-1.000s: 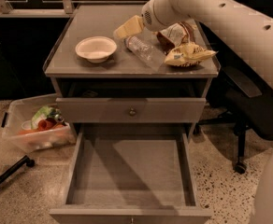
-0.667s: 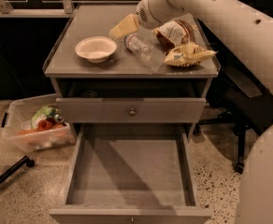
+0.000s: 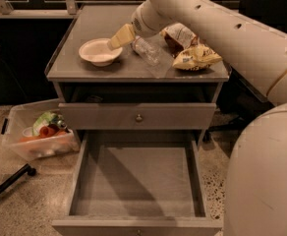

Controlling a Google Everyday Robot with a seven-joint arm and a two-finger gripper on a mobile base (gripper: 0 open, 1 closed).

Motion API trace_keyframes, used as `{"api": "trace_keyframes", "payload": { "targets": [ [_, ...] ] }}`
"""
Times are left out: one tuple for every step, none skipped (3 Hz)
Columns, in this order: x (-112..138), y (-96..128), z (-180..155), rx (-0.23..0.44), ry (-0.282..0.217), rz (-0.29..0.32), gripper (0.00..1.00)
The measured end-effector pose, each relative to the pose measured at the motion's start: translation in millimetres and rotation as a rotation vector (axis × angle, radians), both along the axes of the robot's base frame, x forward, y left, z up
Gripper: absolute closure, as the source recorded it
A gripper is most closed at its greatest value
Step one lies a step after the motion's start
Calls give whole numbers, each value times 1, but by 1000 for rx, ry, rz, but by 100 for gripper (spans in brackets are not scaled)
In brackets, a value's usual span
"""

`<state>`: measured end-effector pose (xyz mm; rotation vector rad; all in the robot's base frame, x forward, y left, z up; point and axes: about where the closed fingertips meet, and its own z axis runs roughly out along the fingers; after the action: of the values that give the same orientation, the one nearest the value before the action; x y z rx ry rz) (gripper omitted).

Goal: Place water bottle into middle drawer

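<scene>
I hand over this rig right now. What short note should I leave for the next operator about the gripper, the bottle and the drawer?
Gripper: above the cabinet top, between the white bowl and the water bottle, close to the bottle's upper-left end; contact cannot be judged.
Water bottle: lies on its side on the cabinet top, beside the snack bags.
Middle drawer: pulled out, nothing in it.
Done: the drawer is open.
Left: grasp the bottle, bring it down, put it into the drawer.
</scene>
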<state>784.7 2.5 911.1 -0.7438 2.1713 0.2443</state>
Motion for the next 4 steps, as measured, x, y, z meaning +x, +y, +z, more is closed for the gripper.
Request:
{"api": "trace_keyframes", "payload": {
  "targets": [
    [0, 0, 0, 0, 0, 0, 0],
    [2, 2, -4, 8, 1, -14, 0],
    [13, 2, -16, 28, -37, 1, 0],
    [30, -3, -28, 42, -84, 13, 0]
  ]
}}
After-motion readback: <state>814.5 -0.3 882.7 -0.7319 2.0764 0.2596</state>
